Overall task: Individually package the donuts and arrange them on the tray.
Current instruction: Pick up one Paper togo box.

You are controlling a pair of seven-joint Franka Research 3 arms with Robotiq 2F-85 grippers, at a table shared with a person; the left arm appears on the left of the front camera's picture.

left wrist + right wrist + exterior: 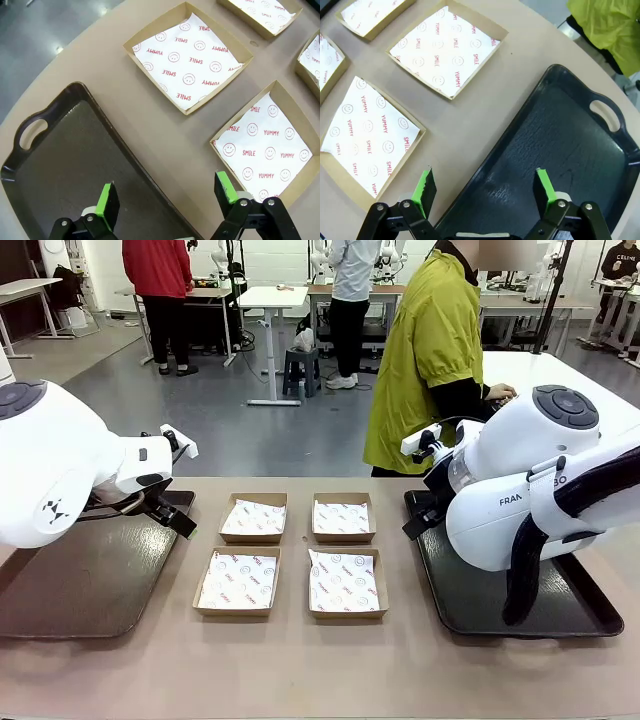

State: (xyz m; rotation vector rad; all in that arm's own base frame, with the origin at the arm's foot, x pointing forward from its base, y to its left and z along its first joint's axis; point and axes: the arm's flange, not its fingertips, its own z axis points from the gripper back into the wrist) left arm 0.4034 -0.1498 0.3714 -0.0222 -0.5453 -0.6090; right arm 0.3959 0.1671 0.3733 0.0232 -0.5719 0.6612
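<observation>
The donuts are out of view. Four shallow brown cardboard boxes lined with smiley-printed paper sit in a two-by-two block mid-table, all without contents: far left (254,517), far right (343,517), near left (238,581), near right (346,582). My left gripper (166,195) is open over the right edge of the dark left tray (65,150), holding nothing. My right gripper (484,186) is open over the left edge of the dark right tray (560,140), nothing between its green pads (426,187).
Both trays, left (90,580) and right (470,605), are bare. A person in a yellow-green jacket (430,350) stands at the far side, right of centre, one hand (500,392) on the white table behind. Bare tabletop lies before the boxes.
</observation>
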